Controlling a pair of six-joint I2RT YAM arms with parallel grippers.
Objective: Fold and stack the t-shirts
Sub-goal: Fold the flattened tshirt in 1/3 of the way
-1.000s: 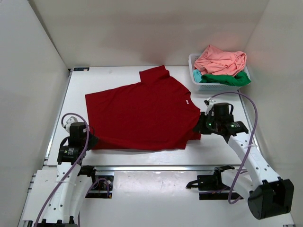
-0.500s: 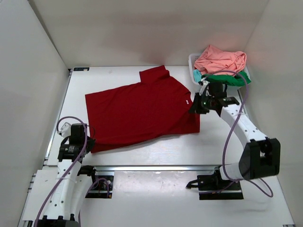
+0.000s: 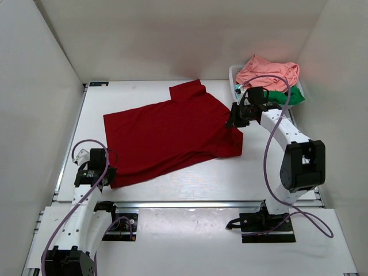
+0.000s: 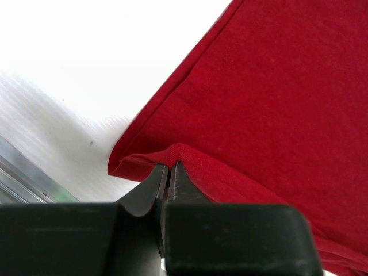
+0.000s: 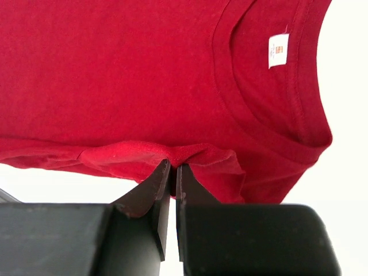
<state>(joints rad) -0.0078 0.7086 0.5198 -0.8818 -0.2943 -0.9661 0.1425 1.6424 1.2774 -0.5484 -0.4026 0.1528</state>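
For folding, the dark red cloth t-shirt (image 3: pixel 167 135) is clamped by the left tool (image 4: pixel 170 168) at its hem, the right tool (image 5: pixel 173 167) beside its collar.

Dark red t-shirt (image 3: pixel 167 135), mostly flat

Four shirts: one red shirt (image 3: pixel 167 138), one pink shirt (image 3: pixel 267 72), one green shirt (image 3: pixel 283 96), one teal shirt. One basket (image 3: pixel 232 73). Two pincers: left pincer (image 3: pixel 110 175), right pincer (image 3: pixel 232 119). One tabletop (image 3: pixel 138 95).
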